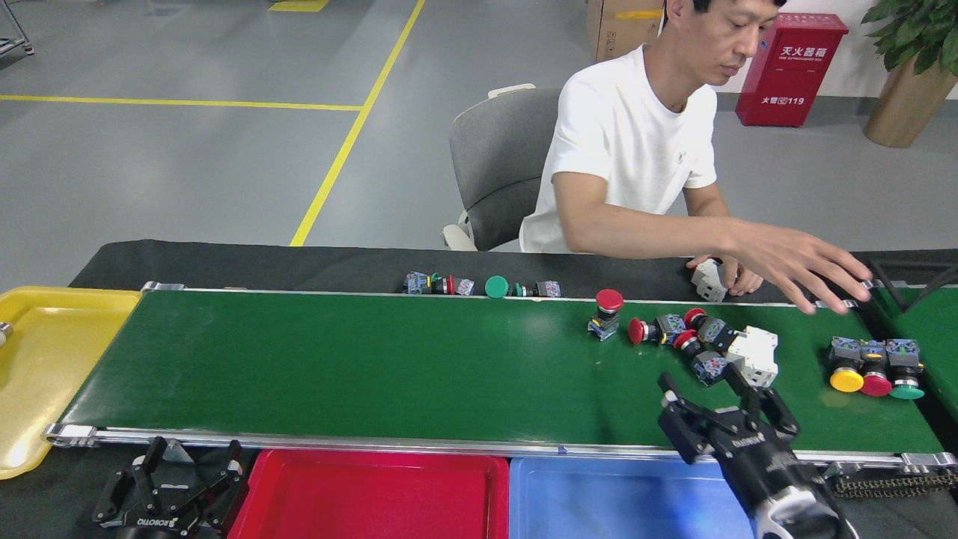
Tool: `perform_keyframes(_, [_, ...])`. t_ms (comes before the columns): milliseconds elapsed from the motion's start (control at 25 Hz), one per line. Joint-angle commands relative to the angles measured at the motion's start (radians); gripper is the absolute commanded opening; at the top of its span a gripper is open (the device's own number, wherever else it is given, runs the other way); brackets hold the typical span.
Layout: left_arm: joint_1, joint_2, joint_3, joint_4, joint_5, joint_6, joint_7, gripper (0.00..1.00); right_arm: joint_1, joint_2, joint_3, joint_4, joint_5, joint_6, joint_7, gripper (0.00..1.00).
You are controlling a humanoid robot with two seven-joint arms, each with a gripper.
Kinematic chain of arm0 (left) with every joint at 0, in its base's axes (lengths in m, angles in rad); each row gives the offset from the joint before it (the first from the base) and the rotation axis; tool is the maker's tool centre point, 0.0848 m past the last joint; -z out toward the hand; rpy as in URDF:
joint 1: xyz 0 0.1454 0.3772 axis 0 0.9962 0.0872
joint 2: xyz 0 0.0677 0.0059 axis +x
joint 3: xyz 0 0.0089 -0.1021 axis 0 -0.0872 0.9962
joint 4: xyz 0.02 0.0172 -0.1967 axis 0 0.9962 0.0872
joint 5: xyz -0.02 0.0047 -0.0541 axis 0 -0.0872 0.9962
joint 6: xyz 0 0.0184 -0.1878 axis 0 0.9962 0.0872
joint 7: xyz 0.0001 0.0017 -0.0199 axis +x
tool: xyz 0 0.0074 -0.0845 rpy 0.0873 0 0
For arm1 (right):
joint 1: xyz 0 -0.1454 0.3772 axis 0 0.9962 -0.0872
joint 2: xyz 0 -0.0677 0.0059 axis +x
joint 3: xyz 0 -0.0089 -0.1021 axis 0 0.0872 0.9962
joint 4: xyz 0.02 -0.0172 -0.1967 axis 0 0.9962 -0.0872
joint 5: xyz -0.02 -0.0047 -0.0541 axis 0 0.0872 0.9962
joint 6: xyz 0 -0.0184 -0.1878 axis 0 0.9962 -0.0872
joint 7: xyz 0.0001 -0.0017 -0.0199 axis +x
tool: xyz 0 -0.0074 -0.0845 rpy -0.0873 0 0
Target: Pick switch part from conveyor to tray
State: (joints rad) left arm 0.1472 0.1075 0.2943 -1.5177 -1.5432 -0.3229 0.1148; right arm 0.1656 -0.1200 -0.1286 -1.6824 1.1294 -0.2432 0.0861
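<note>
The red tray (374, 498) and blue tray (621, 498) below the near rail show only bare floor; the yellow tray (45, 374) sits off the belt's left end. My right gripper (722, 412) hangs spread and empty over the conveyor (337, 367) near its front edge, just short of a cluster of switch parts (692, 340). My left gripper (179, 486) rests open below the rail. Left of the cluster, the belt is bare.

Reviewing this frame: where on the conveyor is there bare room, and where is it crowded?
The conveyor is bare from its yellow-tray end to the upright red button. Crowded: the red-button cluster and three switches at the right; the right gripper hovers close.
</note>
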Motion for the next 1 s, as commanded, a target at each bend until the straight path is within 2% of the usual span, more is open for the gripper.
perform_keyframes(0, [-0.009, 0.012, 0.003, -0.01, -0.003, 0.001, 0.003, 1.0, 0.014, -0.009, -0.016, -0.019, 0.017, 0.002, -0.062, 0.99])
perform_keyframes(80, [-0.009, 0.012, 0.003, -0.01, -0.003, 0.001, 0.003, 1.0, 0.04, -0.003, -0.026, -0.02, 0.049, 0.002, -0.072, 0.99])
perform_keyframes(240, [-0.008, 0.012, 0.002, -0.01, -0.003, 0.001, 0.003, 1.0, 0.087, 0.036, -0.039, -0.052, 0.058, 0.015, -0.074, 0.99])
perform_keyframes(440, [-0.015, 0.012, 0.0, -0.009, -0.003, 0.001, 0.003, 1.0, 0.089, 0.063, -0.037, -0.069, 0.063, 0.053, -0.066, 0.99])
perform_keyframes(520, [-0.018, 0.011, -0.001, -0.009, -0.003, 0.001, 0.005, 1.0, 0.075, 0.085, -0.033, -0.069, 0.099, 0.085, -0.054, 0.99])
perform_keyframes(600, [-0.023, 0.011, -0.007, -0.009, -0.003, 0.001, 0.003, 1.0, 0.035, 0.121, 0.01, -0.06, 0.158, 0.145, -0.028, 0.99])
perform_keyframes(680, [-0.025, 0.011, -0.014, -0.007, -0.003, 0.001, 0.003, 1.0, -0.028, 0.144, 0.104, -0.019, 0.222, 0.215, -0.005, 0.99])
perform_keyframes(960, [-0.052, 0.012, -0.014, 0.021, -0.003, 0.001, 0.003, 1.0, -0.239, 0.141, 0.317, 0.133, 0.242, 0.522, 0.034, 0.99])
